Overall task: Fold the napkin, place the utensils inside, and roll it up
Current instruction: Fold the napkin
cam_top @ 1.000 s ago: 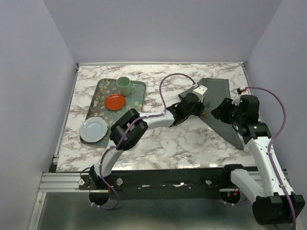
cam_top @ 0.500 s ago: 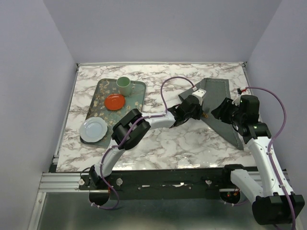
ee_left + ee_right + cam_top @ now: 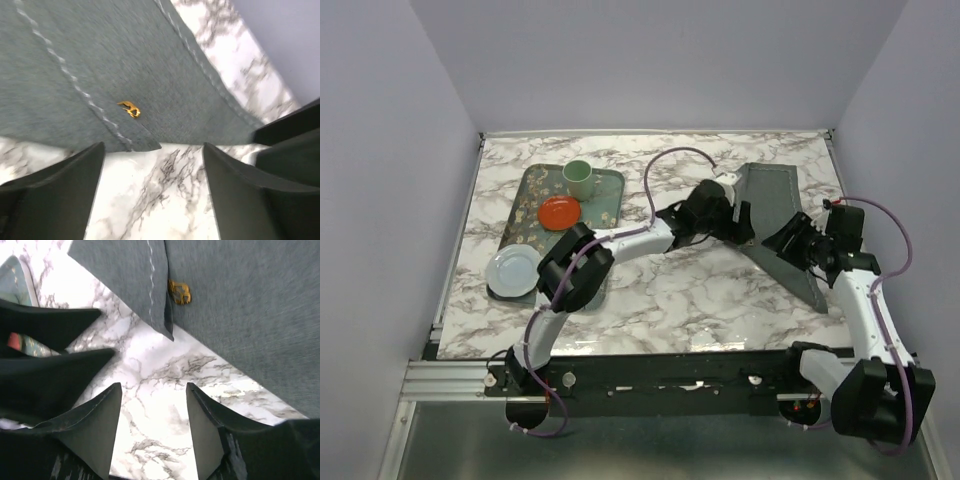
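The dark grey napkin (image 3: 780,205) lies folded on the right of the marble table, a long wedge with stitched hems. A small gold tip of the utensils (image 3: 129,108) pokes out from under the folded layer, and it shows too in the right wrist view (image 3: 179,292); the rest is hidden in the cloth. My left gripper (image 3: 745,222) is open at the napkin's (image 3: 150,60) left corner, with only marble between its fingers (image 3: 55,195). My right gripper (image 3: 782,243) is open just off the napkin's (image 3: 250,305) edge and holds nothing. The left gripper's black fingers (image 3: 50,320) show in the right wrist view.
A green floral tray (image 3: 607,198) at the back left holds a pale green mug (image 3: 580,180) and a red saucer (image 3: 560,212). A white plate (image 3: 515,270) sits at the tray's near corner. The table's right edge runs close behind the napkin.
My left gripper has opened near the napkin's fold. My right gripper has opened a little wider and moved lower.
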You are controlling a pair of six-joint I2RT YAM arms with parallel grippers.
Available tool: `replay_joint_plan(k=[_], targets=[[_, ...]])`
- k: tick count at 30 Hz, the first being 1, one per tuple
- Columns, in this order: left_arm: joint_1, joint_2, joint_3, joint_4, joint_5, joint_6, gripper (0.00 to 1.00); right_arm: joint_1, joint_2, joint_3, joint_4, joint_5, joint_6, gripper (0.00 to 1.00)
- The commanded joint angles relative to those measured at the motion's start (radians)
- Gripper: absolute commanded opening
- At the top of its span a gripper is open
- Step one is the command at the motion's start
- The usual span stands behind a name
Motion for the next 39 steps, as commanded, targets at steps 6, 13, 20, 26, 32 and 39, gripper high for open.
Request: replay_joint_plan(k=[6,13,20,26,32,39], targets=[[0.251,-0.11,-0.015,-0.106,0.126,-0.266,0.85,-0.008,0.232,-0.137,0.371,-0.315,0.164,0.73],[0.269,-0.001,0.067,-0.126,0.14,-0.363,0.81,0.012,0.246,-0.327,0.702,-0.171,0.567,0.68],[0.269,0.019,0.061,-0.098,0.123,-0.398,0.79,0.045,0.323,-0.344,0.789,-0.065,0.734,0.68],[0.269,0.026,0.059,-0.11,0.121,-0.408,0.74,0.078,0.418,-0.343,0.853,-0.025,0.832,0.65],[0.269,0.011,0.056,-0.113,0.103,-0.388,0.73,0.097,0.44,-0.363,0.888,0.047,0.905,0.61],[0.271,-0.004,0.042,-0.115,0.088,-0.375,0.72,0.098,0.467,-0.349,0.861,0.082,0.92,0.51]])
